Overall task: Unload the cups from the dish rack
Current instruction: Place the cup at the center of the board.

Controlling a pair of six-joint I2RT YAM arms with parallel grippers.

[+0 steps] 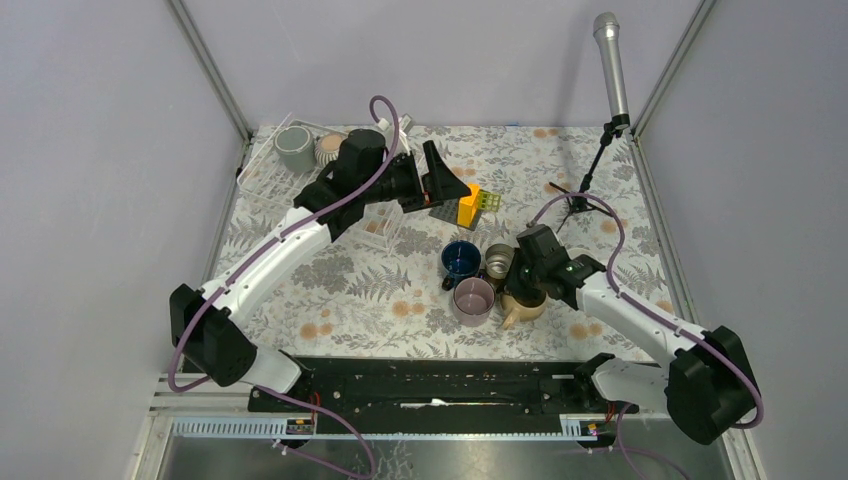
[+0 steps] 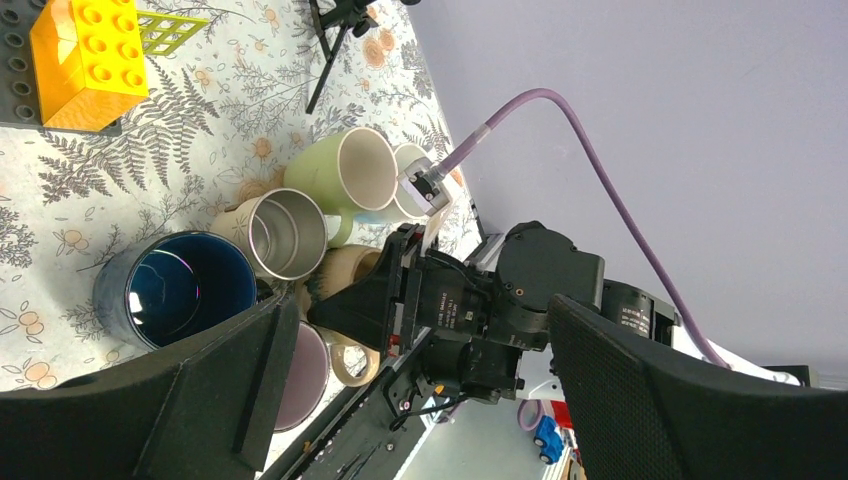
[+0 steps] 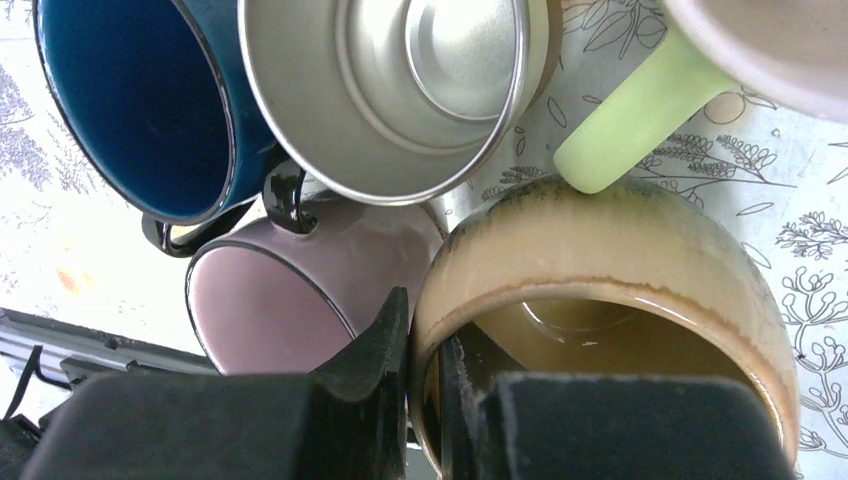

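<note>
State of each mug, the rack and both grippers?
Tan mug: upright, gripped.
Navy mug: upright on table.
Steel mug: upright on table.
Mauve mug: upright on table.
Green mug: upright on table.
Grey mug: in rack.
Ribbed mug: in rack.
Rack: holds two visible mugs.
Left gripper: open, empty.
Right gripper: shut on tan mug's rim.

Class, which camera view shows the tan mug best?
Right wrist view: the tan mug looms large, rim pinched by the right gripper. Top view shows it small, partly under that gripper; left wrist view, only parts behind the arm.
</note>
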